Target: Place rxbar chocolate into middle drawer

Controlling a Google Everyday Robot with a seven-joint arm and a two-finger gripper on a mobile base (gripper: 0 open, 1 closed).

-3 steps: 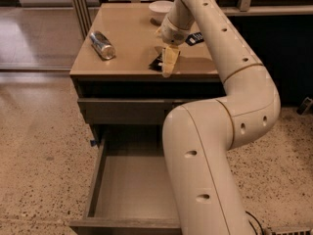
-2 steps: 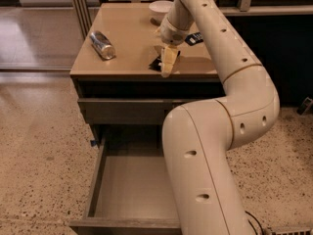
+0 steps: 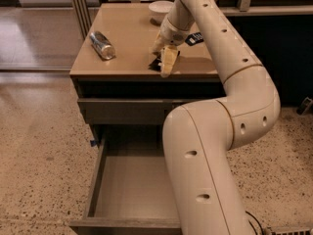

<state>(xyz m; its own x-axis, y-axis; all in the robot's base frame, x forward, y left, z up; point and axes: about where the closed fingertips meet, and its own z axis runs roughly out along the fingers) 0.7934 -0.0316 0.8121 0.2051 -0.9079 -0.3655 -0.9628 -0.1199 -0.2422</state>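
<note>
Gripper: the cream two-finger gripper (image 3: pixel 164 62) was down at the cabinet top near its front edge, fingers pointing down and towards the front.
Fingers: one pale finger (image 3: pixel 167 62) showed clearly, set against a dark object; how wide the pair stood, and whether they had hold of it, I cannot tell.
Rxbar chocolate: the small flat black snack-bar wrapper (image 3: pixel 156 64) lay on the top right at the fingers, mostly hidden by them, only a dark sliver showing on the left of the finger.
Middle drawer: the wide grey-brown wooden drawer box (image 3: pixel 98 168) stood pulled out below the top, its plain floor bare where visible; its right part was hidden behind the arm.
Edges: the wrapper sat close to the front edge of the tan wooden cabinet top (image 3: pixel 127 58), with the drawer's open mouth lower down and further forward.
Open room: bare tabletop lay between the wrapper and the can; the speckled floor (image 3: pixel 39 146) was open to the left of the drawer.
Arm: one large cream robot arm (image 3: pixel 220 131) rose across the right side of the drawer.
Counts: one silver can lying on its side (image 3: pixel 102 45); one white bowl (image 3: pixel 161 10) at the back edge; one dark bar with white lettering (image 3: pixel 194 38) just behind the wrist.
</note>
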